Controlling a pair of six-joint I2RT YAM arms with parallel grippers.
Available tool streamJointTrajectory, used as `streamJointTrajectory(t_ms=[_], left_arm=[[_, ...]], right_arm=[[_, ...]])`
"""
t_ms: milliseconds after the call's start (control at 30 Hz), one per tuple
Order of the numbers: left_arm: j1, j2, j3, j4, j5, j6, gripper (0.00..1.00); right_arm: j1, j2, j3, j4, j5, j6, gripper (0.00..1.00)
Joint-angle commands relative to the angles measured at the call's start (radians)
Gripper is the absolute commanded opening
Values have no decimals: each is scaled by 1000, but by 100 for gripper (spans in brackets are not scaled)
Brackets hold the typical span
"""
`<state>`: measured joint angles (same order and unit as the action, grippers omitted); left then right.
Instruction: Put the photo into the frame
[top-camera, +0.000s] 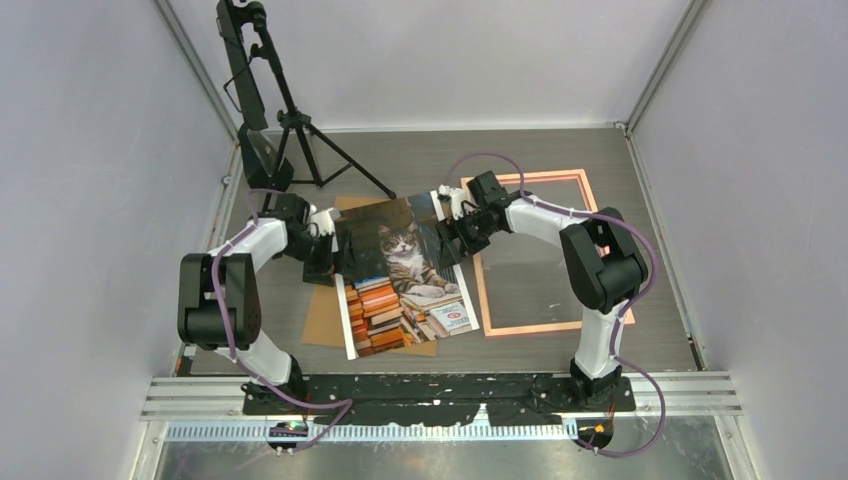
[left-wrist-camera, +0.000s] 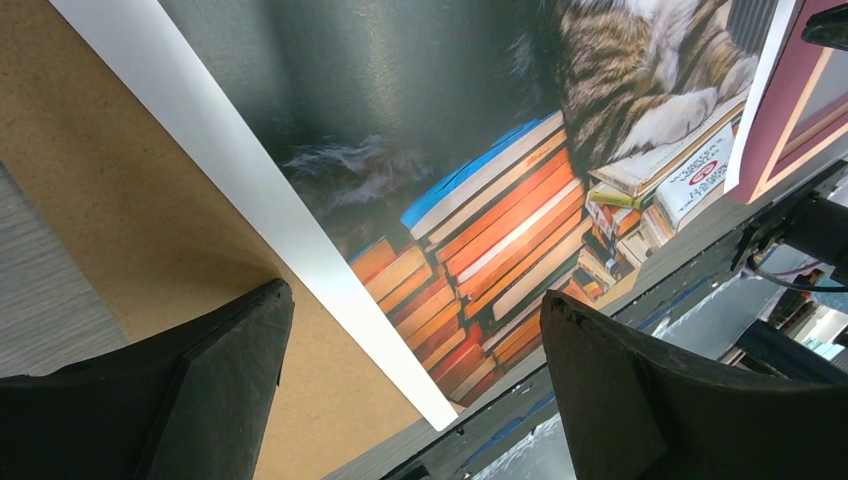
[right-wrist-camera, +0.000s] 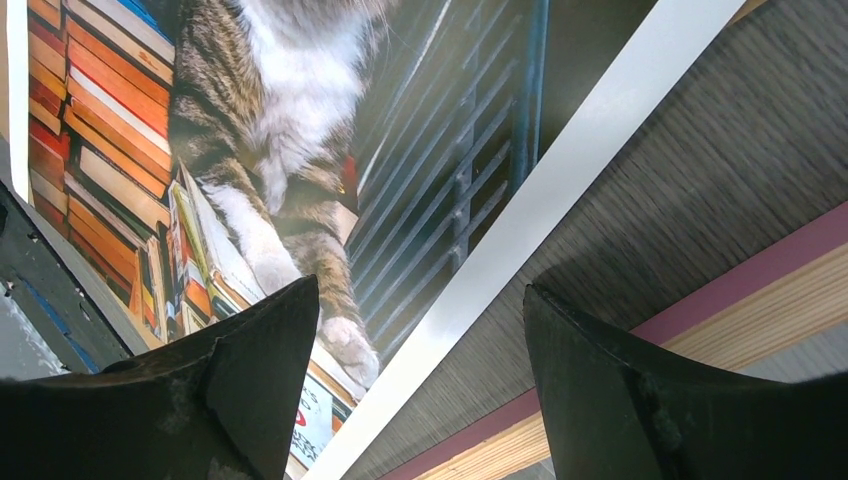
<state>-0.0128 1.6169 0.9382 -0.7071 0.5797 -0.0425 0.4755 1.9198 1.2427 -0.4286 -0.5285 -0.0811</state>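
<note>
While the photo (top-camera: 405, 275) lies lengthwise between the left gripper (left-wrist-camera: 415, 297) and right gripper (right-wrist-camera: 420, 288), both spread and empty, the frame (top-camera: 535, 329) lies just rightward.

Plain pale grey walls (top-camera: 90, 150) close in the scene at the left, the right and across the top, under soft, even light. A dark grey wood-grain tabletop (top-camera: 560, 155) fills the middle. A black tripod (top-camera: 293, 120) stands at its upper left, and silver metal rails (top-camera: 700, 395) run along the bottom.
</note>
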Motion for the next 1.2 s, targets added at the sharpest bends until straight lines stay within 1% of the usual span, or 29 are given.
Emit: streamJointTrajectory(t_ms=[0,500,733,1033,1167], left_arm=[[1,5,0,26,41,-3,95],[1,65,13,37,97,-11,95],[1,78,14,54,137,-11,94],[1,96,11,64,151,-16,95],[1,96,9,66,143,-16,95]], right_arm=[[-9,25,23,-30,31,0,81],[-9,56,21,-26,-15,11,81],[-10,71,10,-10,-55,21,78],[-43,41,-10,0,-101,29,70],[-66,24,-18,7,-164,37,62]])
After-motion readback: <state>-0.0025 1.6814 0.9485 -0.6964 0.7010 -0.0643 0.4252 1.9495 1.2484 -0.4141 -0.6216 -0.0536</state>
